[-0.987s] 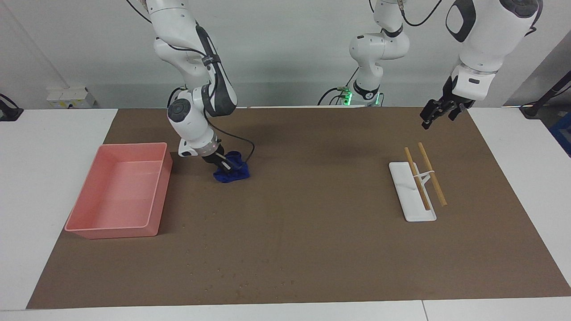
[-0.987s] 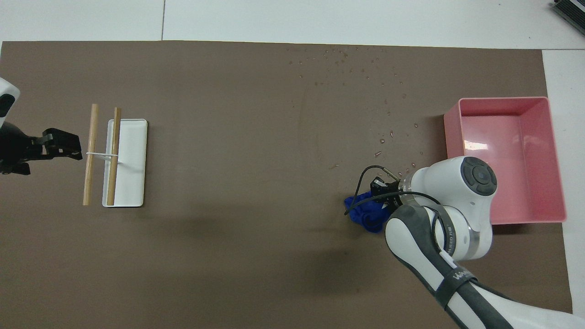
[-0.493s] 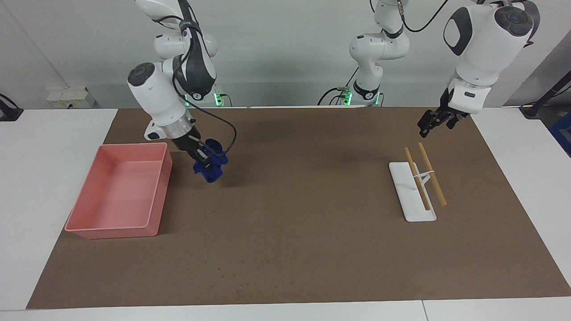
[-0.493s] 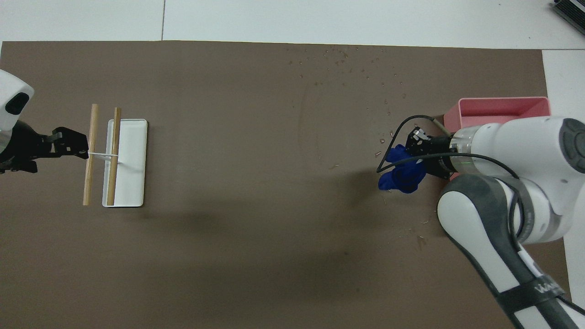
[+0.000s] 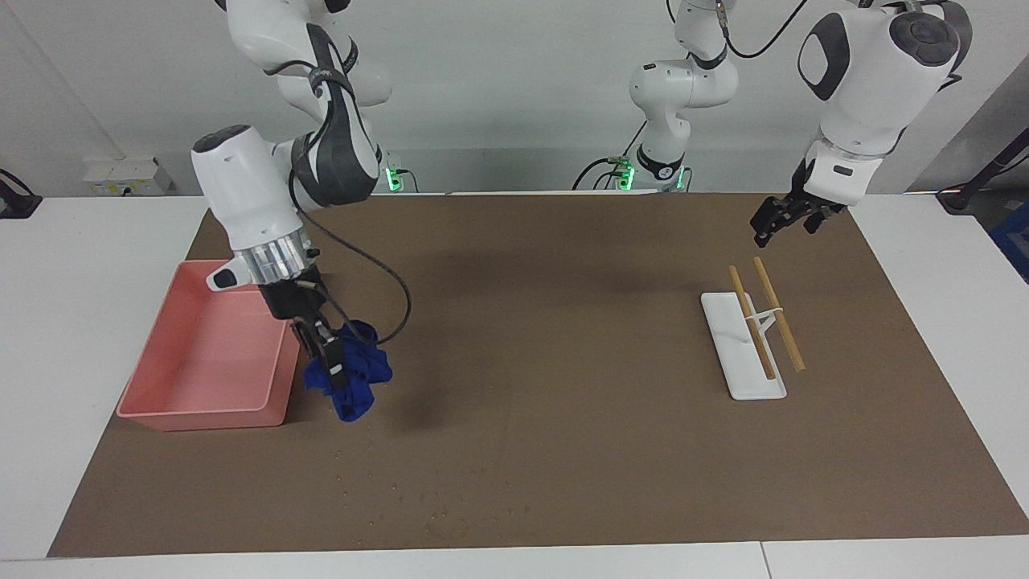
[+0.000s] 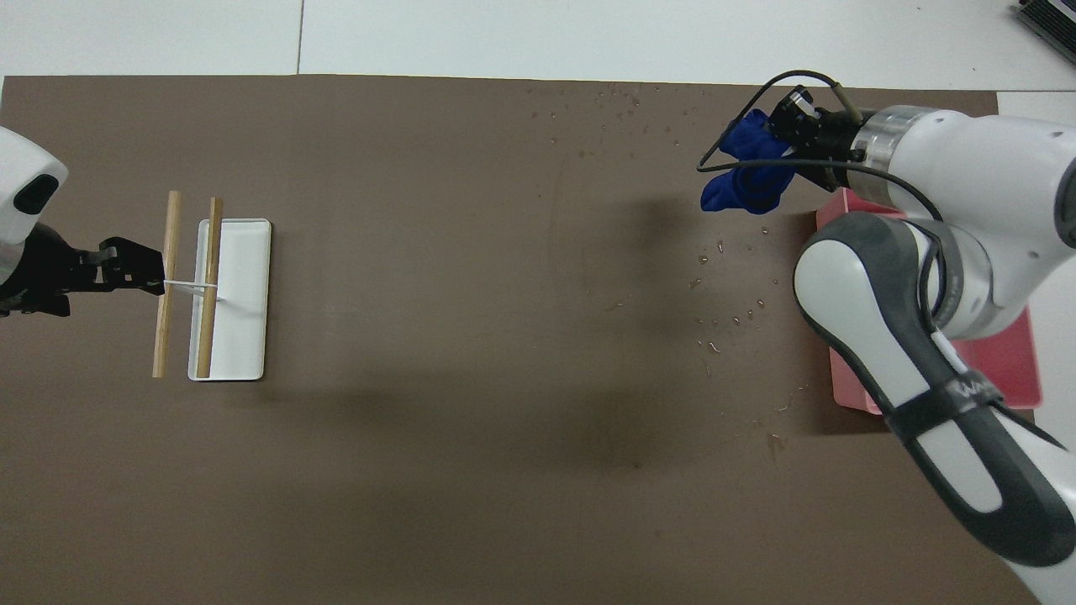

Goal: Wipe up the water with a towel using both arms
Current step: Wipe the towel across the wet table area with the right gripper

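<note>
Brown mat [image 5: 563, 362] on white table. Right gripper [image 5: 334, 366], clenched on the blue towel [image 5: 350, 384], has lifted it off the mat and carried it beside the pink bin [image 5: 201, 354], over the water droplets [image 5: 434, 503]. Wiping should come next. Left gripper [image 5: 778, 217] waits released above the wooden sticks [image 5: 764, 318].

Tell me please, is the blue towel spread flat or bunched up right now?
Bunched up: the towel hangs as a crumpled bundle from the shut right gripper, lifted off the brown mat beside the pink bin.
</note>
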Motion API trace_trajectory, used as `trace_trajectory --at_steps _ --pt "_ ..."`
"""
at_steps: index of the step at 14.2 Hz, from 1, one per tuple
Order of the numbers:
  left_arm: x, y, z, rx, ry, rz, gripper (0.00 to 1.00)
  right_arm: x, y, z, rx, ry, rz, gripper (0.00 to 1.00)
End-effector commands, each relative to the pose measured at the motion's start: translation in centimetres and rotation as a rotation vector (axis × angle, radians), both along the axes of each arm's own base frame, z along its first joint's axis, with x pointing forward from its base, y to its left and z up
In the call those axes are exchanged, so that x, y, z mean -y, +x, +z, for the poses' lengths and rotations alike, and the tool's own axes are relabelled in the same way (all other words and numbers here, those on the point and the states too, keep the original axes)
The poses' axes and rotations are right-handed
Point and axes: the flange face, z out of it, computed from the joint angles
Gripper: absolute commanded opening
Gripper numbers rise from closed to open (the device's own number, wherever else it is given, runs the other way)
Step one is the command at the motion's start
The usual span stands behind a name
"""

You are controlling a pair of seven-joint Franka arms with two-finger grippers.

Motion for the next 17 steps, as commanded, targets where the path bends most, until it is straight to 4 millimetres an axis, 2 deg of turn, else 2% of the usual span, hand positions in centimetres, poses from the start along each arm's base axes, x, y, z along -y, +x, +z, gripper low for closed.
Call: trace_trajectory --at_steps 1,5,7,8,10,14,17 --pt "0.2 -0.2 0.0 -0.006 0.007 -0.099 1.0 0.6 5.3 -3.0 0.065 -0.011 -0.002 0.0" --pt "0.2 -0.3 -0.1 -0.007 0.006 -0.116 1.0 1.3 7.7 -11.0 0.123 -0.032 -0.035 0.0" --pt "0.7 -0.3 0.0 -0.007 0.0 -0.156 1.0 0.5 7.9 -13.1 0.108 -0.032 -0.027 0.0" --pt "1.3 -0.3 0.0 -0.007 0.0 -0.193 1.0 0.3 7.8 -13.3 0.104 -0.032 -0.025 0.0" --pt "2.5 -0.4 -0.1 -0.008 -0.001 -0.222 1.0 0.1 6.1 -16.3 0.04 -0.042 -0.017 0.0" --pt "3.0 -0.3 0.3 0.005 -0.023 -0.214 1.0 -0.5 1.8 -19.5 -0.07 -0.06 0.004 0.0" --pt "2.7 -0.3 0.3 0.002 -0.042 -0.214 1.0 -2.2 -1.9 -21.5 -0.152 -0.068 0.029 0.0"
